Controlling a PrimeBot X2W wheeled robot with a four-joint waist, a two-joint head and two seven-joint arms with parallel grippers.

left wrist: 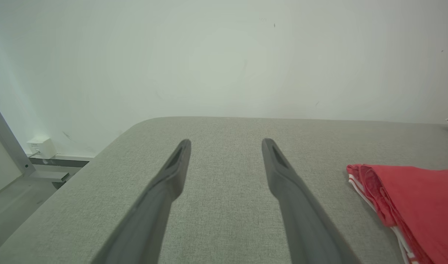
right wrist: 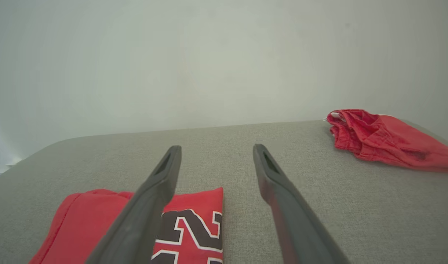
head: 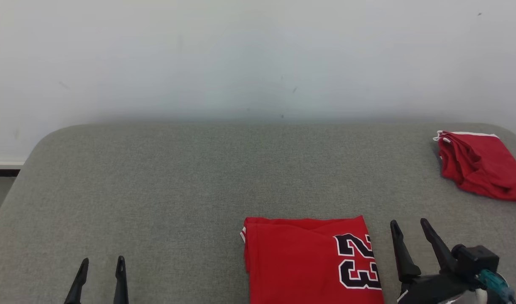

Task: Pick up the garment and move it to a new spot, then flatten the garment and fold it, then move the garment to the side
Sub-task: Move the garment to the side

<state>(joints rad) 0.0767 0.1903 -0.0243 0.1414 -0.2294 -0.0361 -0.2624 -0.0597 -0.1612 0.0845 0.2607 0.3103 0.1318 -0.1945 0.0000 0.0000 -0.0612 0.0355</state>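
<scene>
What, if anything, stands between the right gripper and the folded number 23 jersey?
Likely nothing, so yes: the right gripper is open just right of the folded jersey, with bare grey surface between them. The other red garment lies far back right, out of the way.

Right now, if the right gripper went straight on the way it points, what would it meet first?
Way looks free: right gripper aims over bare grey cushion toward the wall, passing beside the folded jersey; depth unclear.
</scene>
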